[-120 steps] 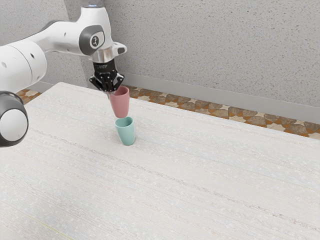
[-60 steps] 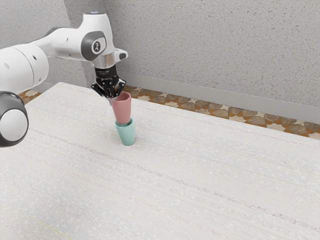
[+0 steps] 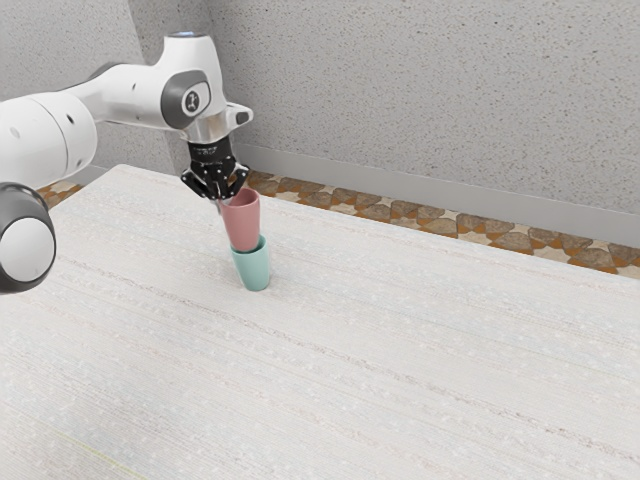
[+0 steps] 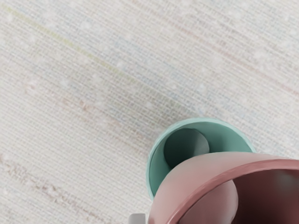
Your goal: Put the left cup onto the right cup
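Jaws stand narrow, pinched on the near rim of the pink cup from two sides, so the gripper has that cup by its upper edge. In the exterior view the white arm comes in from the exterior view's left and bends down to the cup. The pink cup is mouth-up and tilted, its top leaning toward the exterior view's left, while its base sits inside the mouth of the teal cup. The teal cup stands upright on the pale table — the two cups are touching, one nested partway into the other, with most of the pink wall showing above the teal rim. From the wrist view the pink cup lies just under the hand, large and close, its curved wall covering part of the teal cup; the rest of the teal mouth is open to view, dark floor and all. Behind the table runs a grey wall with a strip of brown patterned floor at its foot.
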Tool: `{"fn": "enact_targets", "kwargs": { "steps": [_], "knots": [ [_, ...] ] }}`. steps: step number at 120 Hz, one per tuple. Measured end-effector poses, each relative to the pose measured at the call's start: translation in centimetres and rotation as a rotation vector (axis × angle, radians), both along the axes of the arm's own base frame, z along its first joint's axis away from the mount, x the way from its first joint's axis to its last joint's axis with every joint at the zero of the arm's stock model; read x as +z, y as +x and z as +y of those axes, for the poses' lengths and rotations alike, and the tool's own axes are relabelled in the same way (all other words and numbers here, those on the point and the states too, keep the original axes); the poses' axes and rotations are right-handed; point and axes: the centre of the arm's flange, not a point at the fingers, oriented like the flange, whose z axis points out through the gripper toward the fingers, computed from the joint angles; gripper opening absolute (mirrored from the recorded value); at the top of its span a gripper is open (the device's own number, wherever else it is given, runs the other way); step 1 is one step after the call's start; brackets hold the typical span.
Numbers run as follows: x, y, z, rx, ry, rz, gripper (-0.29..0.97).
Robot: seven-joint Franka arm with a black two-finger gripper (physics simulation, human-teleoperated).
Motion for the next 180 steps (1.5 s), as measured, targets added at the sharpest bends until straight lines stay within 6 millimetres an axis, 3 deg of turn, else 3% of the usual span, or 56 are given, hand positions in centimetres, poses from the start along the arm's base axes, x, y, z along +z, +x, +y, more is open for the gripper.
{"fn": "enact_targets", "kwargs": {
  "steps": [49,161,180],
  "knots": [
    [0.0,0.6,0.0,0.001,0.005,-0.044,-0.11],
    [-3.0,0.2,0.2,0.018,-0.024,-0.029,-0.11],
    [-2.8,0.3,0.0,0.018,-0.028,-0.037,0.25]
  ]
}}
